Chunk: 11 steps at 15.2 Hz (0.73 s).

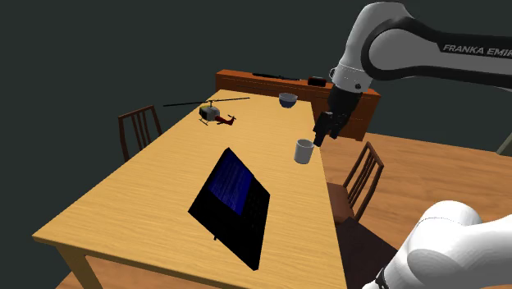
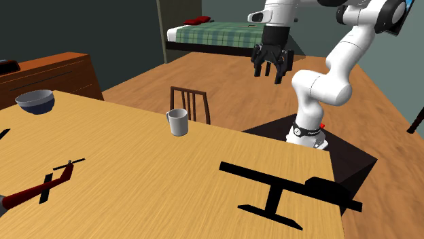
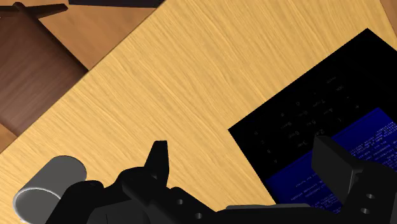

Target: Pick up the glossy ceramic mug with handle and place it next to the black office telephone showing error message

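Mug point(image 3: 46, 186), half hidden by the wide-open, empty tool point(image 3: 243, 151) in the wrist view, stands on the table point(image 3: 191, 76).

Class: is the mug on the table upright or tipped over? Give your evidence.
Upright: the mug stands on its base on the table, rim facing up.

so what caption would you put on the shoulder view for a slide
Open tool hovers near the grey mug on the wooden table, with the black blue-screen telephone lying apart from it.
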Available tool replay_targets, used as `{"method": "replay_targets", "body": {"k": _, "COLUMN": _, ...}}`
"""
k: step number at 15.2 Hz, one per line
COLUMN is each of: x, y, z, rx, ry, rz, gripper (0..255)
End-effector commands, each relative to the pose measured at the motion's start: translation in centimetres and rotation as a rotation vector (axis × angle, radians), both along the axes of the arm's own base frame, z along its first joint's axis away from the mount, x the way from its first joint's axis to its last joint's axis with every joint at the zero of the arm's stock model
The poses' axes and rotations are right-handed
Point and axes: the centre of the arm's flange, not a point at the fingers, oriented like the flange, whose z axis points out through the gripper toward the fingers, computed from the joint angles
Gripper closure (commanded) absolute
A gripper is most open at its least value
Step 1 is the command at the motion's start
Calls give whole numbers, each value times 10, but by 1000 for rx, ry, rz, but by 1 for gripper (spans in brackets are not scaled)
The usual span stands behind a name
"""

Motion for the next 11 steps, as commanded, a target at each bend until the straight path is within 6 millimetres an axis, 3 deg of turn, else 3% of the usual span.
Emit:
{"method": "replay_targets", "body": {"k": 1, "x": 0, "y": 0, "z": 0, "rx": 0, "ry": 0, "rz": 0, "gripper": 0}}
{"method": "replay_targets", "body": {"k": 11, "x": 82, "y": -74, "z": -69, "rx": -33, "ry": 16, "rz": 1, "gripper": 0}}
